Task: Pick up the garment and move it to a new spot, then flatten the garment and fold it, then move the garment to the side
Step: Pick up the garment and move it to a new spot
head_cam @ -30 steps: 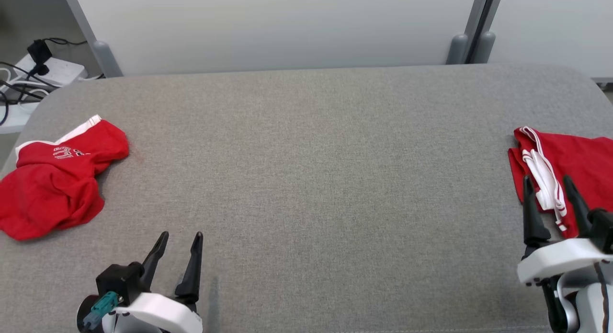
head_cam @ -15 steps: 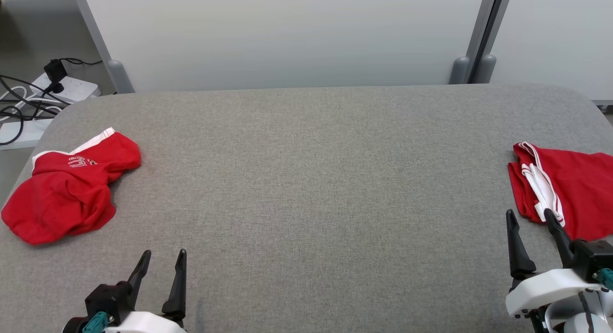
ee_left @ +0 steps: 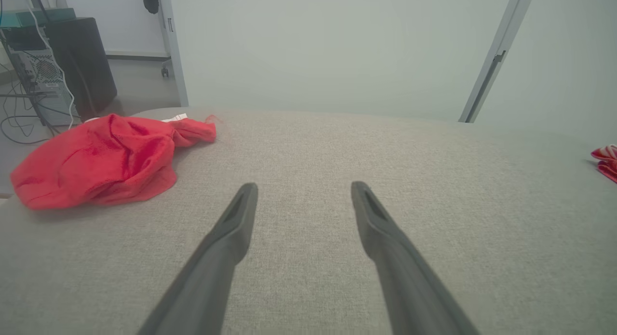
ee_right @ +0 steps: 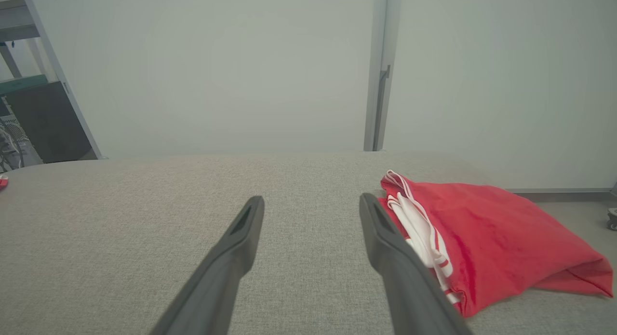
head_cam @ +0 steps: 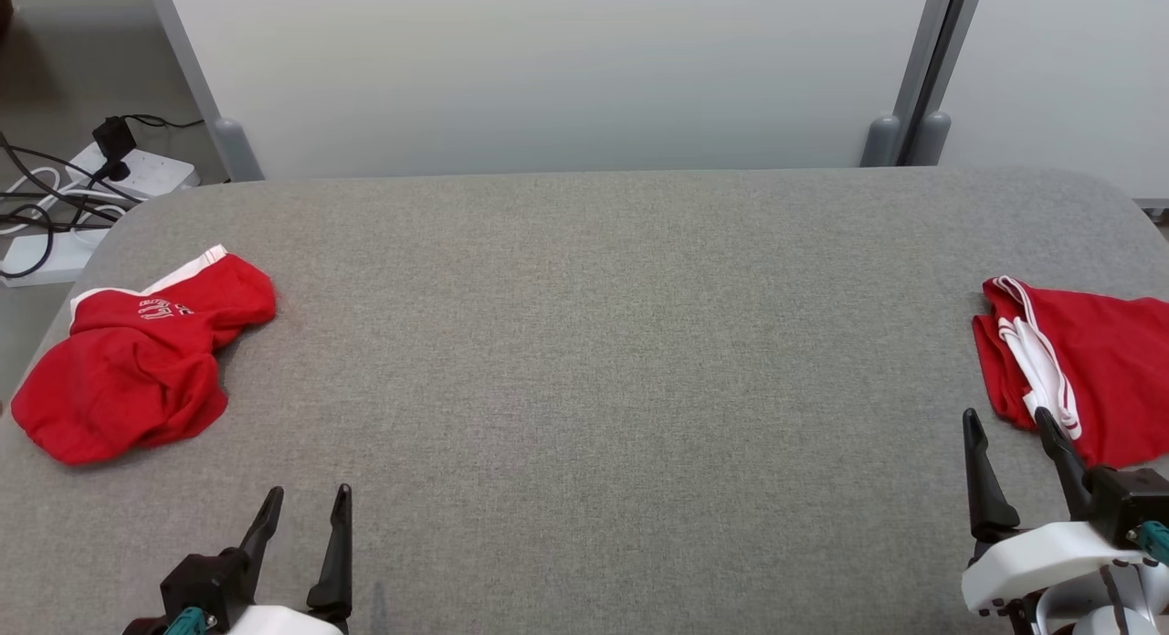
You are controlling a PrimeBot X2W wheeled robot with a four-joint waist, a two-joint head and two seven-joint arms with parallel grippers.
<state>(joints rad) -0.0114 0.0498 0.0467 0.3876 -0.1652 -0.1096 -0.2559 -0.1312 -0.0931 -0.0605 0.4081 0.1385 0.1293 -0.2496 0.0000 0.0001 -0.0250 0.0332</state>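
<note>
While both tools hang empty over the near edge of the grey table (head_cam: pixel 594 343), fingers apart, count two garments. One folded red garment (head_cam: pixel 1096 370) sits far right, just beyond the right tool (head_cam: pixel 1006 418), seemingly finished. One crumpled red garment (head_cam: pixel 137 370) lies far left, well beyond the left tool (head_cam: pixel 309 493): pickup, flattening and folding all ahead.

Crumpled red garment (head_cam: pixel 137 370) left, folded red garment (head_cam: pixel 1110 361) right.
</note>
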